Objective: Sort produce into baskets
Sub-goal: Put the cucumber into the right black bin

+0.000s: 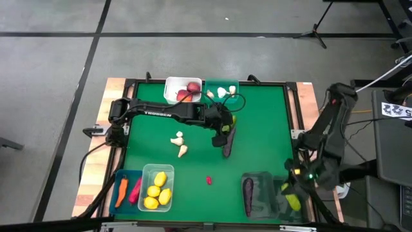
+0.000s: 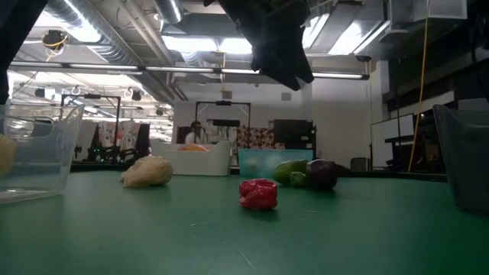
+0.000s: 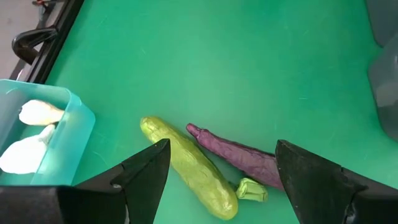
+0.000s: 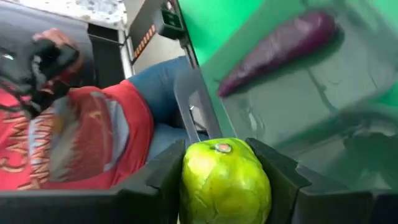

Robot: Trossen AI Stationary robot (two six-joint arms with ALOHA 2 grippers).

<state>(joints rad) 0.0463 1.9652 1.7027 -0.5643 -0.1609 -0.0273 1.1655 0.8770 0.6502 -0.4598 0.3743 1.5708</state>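
Risk: right gripper (image 4: 225, 186), clenched on a cucumber (image 4: 225, 180) by the worktop's corner, misses the dark bin (image 1: 264, 193); left gripper (image 3: 221, 180) hangs released.

Cucumber (image 4: 225, 180) lower part cut off between claw fingers

Grey concrete floor (image 1: 193, 38) with dark seam lines fills the top of the high view; tripod legs (image 1: 317, 31) upper right. Low view: industrial ceiling with fluorescent strips (image 2: 191, 44) and ducting (image 2: 114, 38), white back wall (image 2: 336, 114), shelving far left, dark racks right.
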